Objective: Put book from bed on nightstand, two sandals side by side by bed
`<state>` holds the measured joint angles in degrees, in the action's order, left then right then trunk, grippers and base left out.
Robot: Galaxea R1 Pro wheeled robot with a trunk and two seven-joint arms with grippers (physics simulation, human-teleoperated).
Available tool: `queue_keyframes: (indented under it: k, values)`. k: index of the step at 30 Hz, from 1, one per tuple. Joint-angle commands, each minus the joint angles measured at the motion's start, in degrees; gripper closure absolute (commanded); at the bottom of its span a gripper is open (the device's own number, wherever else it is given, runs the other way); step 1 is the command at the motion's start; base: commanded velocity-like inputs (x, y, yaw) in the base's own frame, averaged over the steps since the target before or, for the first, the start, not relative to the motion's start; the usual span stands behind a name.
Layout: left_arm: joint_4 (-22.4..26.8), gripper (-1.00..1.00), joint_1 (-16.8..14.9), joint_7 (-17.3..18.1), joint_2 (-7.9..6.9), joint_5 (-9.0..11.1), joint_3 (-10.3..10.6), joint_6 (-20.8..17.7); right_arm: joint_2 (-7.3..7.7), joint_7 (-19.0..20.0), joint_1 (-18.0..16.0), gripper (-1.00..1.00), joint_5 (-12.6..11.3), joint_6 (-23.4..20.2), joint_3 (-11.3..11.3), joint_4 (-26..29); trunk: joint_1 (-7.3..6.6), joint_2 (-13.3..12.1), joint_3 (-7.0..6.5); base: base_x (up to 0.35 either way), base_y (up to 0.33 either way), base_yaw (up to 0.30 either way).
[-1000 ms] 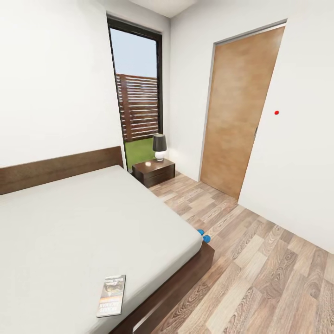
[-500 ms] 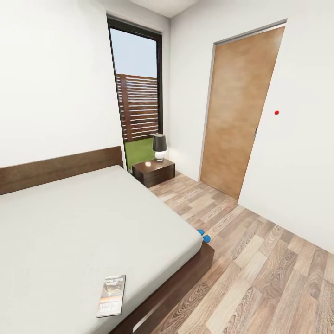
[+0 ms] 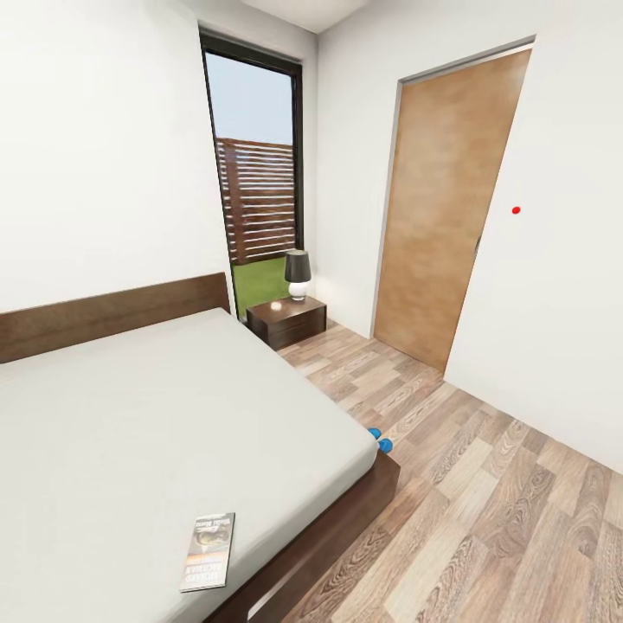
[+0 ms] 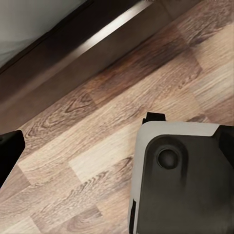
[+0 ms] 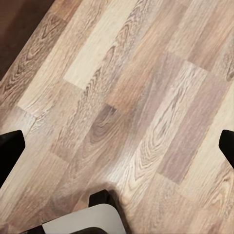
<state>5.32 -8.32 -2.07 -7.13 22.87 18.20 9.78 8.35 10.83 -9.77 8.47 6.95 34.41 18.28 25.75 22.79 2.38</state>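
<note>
In the bedroom, the bed [image 3: 130,433] takes up the near left of the head view, its pale mattress flat and its dark frame running along the wood-plank floor [image 3: 484,519]. Beyond its far corner stands the nightstand [image 3: 287,321] under the tall window [image 3: 255,173], with a small lamp [image 3: 298,274] on top. The book [image 3: 208,550] lies flat on the mattress near the foot edge; it looks thin, light and a little floppy, so pinching it across the edge nearest the frame seems wisest. The two sandals [image 3: 379,440] peek out as blue tips on the floor just beside the bed's side. Both wrist views look down at planks; the left gripper [image 4: 117,141] and right gripper [image 5: 117,141] have fingertips spread wide, grasping nothing.
</note>
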Motion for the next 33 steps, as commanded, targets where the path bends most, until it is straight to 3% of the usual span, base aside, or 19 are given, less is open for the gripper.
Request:
queue_keyframes:
  k: [1, 20, 27, 33]
  values:
    - [0.02, -1.00, -0.04, -0.22, -0.01, 0.36, 0.48, 0.14, -0.03, 0.33, -0.07, -1.00, 0.59, 0.23, 0.44, -0.06, 0.03, 0.13, 0.13, 0.000, 0.000, 0.000]
    - [0.05, -1.00, -0.03, -0.20, 0.01, 0.47, 0.47, 0.16, -0.09, 0.37, -0.07, -1.00, 0.63, 0.23, 0.08, -0.08, 0.03, 0.13, 0.13, 0.000, 0.000, 0.007]
    - [0.05, -1.00, -0.03, -0.14, 0.01, 0.37, 0.57, 0.15, -0.17, 0.40, -0.07, -1.00, 0.70, 0.23, -0.19, -0.08, 0.03, 0.13, 0.14, 0.000, 0.000, 0.123]
    - [0.05, -1.00, -0.03, -0.13, 0.04, 0.25, 0.60, 0.15, -0.22, 0.35, -0.07, -1.00, 0.68, 0.19, -1.77, -0.08, 0.03, 0.13, 0.25, 0.000, 0.000, 0.227]
